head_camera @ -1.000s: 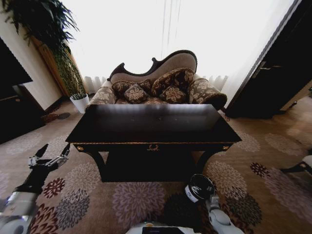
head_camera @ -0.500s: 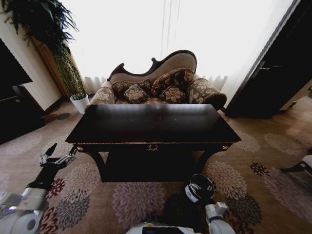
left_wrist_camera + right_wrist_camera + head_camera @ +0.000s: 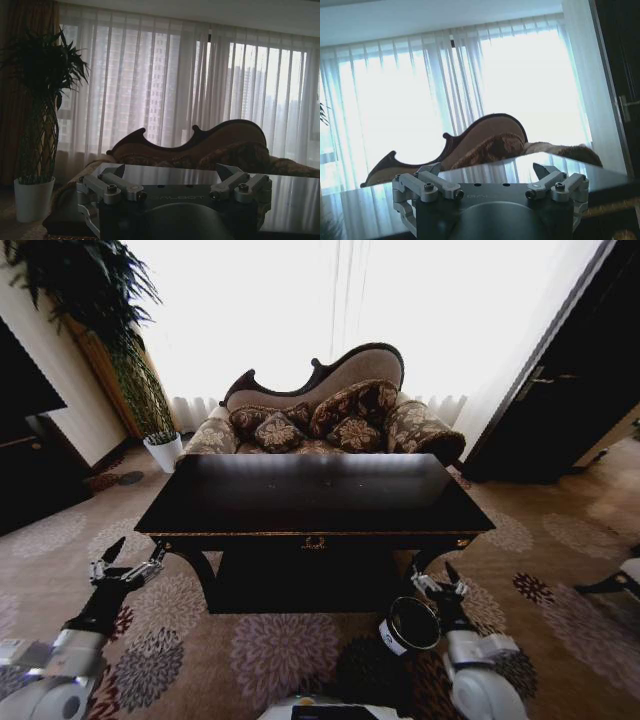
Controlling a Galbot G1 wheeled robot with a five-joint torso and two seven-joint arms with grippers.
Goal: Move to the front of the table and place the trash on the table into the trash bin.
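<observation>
Left gripper (image 3: 126, 562), jaws spread, hangs off the table's (image 3: 313, 495) left front corner; right gripper (image 3: 440, 586), likewise spread, sits just above the bin (image 3: 408, 625) on the carpet; tabletop looks bare, so confirm trash before reaching.

Left gripper (image 3: 128, 560) sits lower left of the head view, fingers spread, arm stretched forward. Right gripper (image 3: 440, 583) lower right, fingers apart too, forearm angled up.

My right gripper (image 3: 437, 586) sits above the trash bin (image 3: 408, 625), bench (image 3: 310, 495) glare too strong to tell any trash
</observation>
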